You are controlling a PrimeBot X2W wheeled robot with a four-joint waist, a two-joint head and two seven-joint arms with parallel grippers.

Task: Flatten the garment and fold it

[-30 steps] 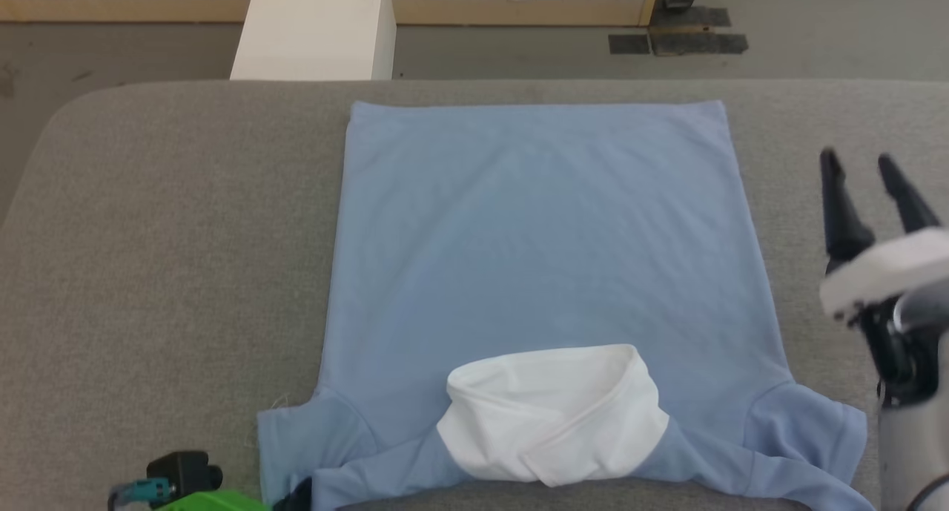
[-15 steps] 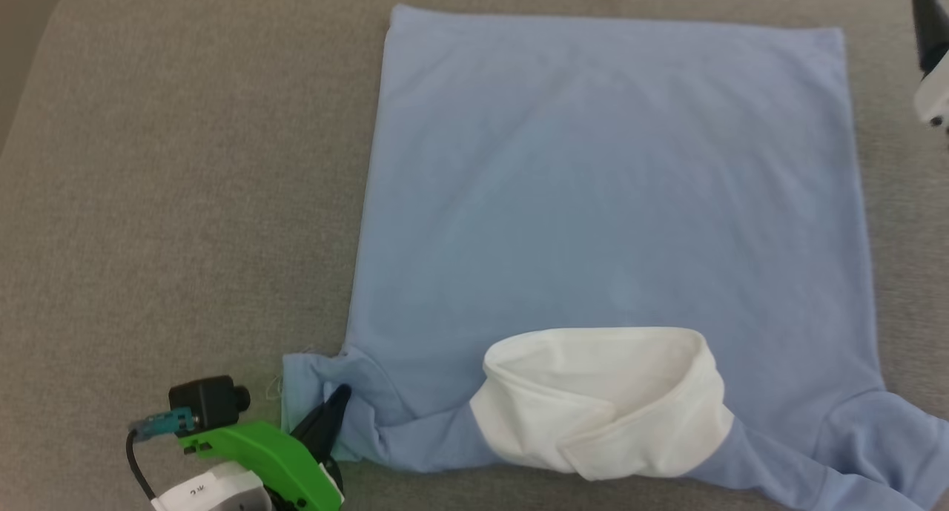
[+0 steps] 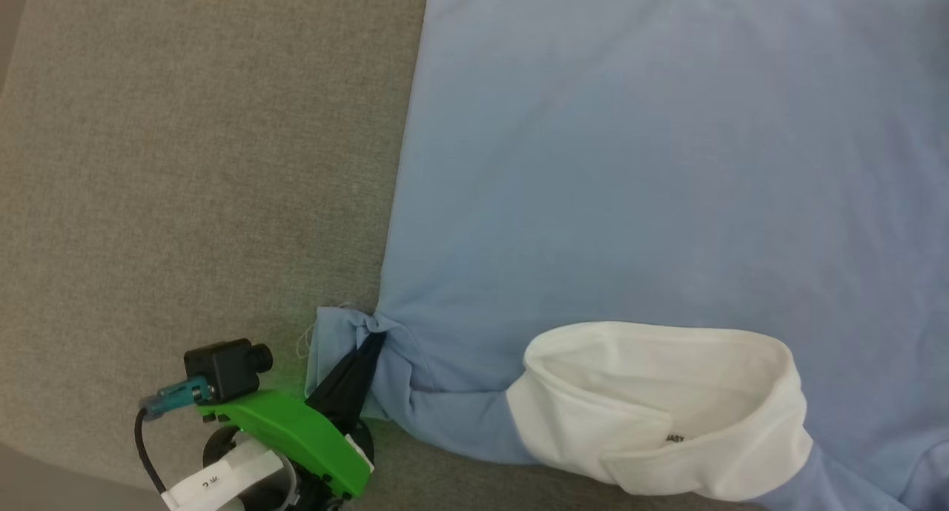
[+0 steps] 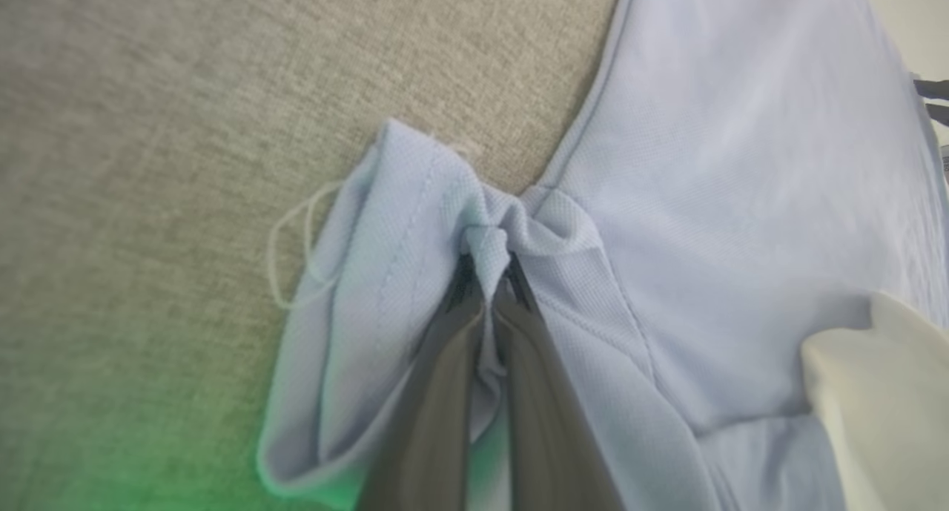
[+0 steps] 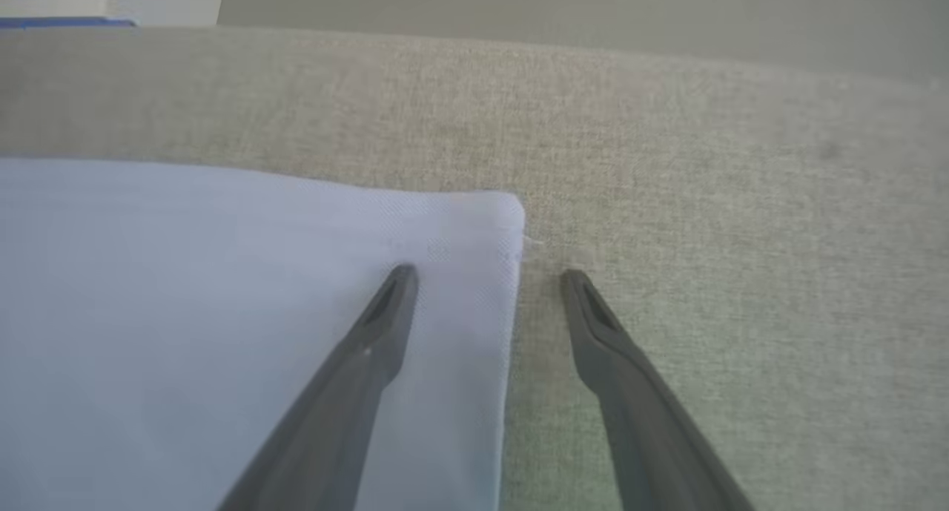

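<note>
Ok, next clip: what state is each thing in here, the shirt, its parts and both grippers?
garment: body spread flat on the grey surface, not yet folded.
sleeve: bunched, pinched near its seam.
collar: white, turned over onto the body.
left gripper: shut on the garment's sleeve.
right gripper: open, straddling the garment's hem corner, gripping nothing.
</note>
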